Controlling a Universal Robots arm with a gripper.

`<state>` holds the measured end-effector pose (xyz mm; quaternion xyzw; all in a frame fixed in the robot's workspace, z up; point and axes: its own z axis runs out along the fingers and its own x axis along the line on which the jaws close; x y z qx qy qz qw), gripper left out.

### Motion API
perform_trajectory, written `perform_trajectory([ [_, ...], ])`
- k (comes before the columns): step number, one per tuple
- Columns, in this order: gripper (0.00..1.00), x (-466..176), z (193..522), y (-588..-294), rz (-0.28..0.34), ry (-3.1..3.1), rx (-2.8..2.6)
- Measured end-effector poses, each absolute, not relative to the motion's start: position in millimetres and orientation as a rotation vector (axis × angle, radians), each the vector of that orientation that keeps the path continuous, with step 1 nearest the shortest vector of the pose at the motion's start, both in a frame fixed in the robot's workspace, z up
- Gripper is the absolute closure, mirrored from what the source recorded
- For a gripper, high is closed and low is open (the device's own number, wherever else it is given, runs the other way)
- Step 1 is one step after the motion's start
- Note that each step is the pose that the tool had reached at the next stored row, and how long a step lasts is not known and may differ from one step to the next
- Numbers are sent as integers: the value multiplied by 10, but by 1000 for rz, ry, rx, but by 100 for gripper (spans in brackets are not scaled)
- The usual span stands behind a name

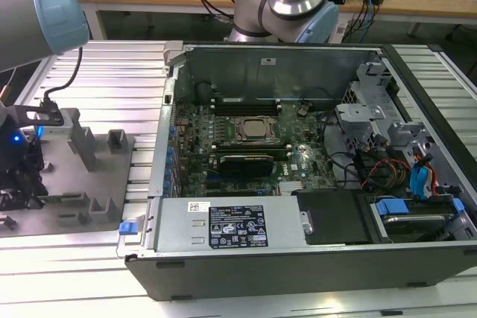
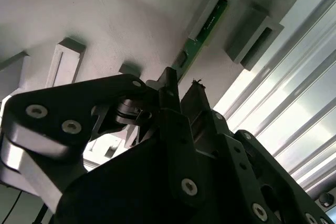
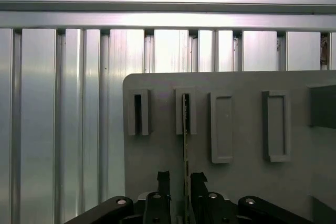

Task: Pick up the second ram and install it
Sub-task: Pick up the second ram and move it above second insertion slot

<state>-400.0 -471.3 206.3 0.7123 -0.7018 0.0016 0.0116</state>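
An open black desktop computer case (image 1: 298, 273) lies on a ribbed aluminium table (image 1: 112, 72), its green motherboard (image 1: 197, 132) carrying a square metal-framed CPU socket (image 1: 254, 129). Beside it, at the exterior view's left, a flat grey plastic fixture plate (image 1: 112, 180) with raised slotted blocks (image 1: 83, 147) rests on the same table.

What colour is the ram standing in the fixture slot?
The ram is green, clearest in the second wrist view.
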Motion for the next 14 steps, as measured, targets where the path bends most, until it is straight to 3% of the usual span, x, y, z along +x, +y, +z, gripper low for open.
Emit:
perform_trajectory([
  [2, 87, -4000, 2063, -4713, 5, -2188, 2221],
  [14, 87, -4001, 2100, -4713, 5, -2189, 2221],
])
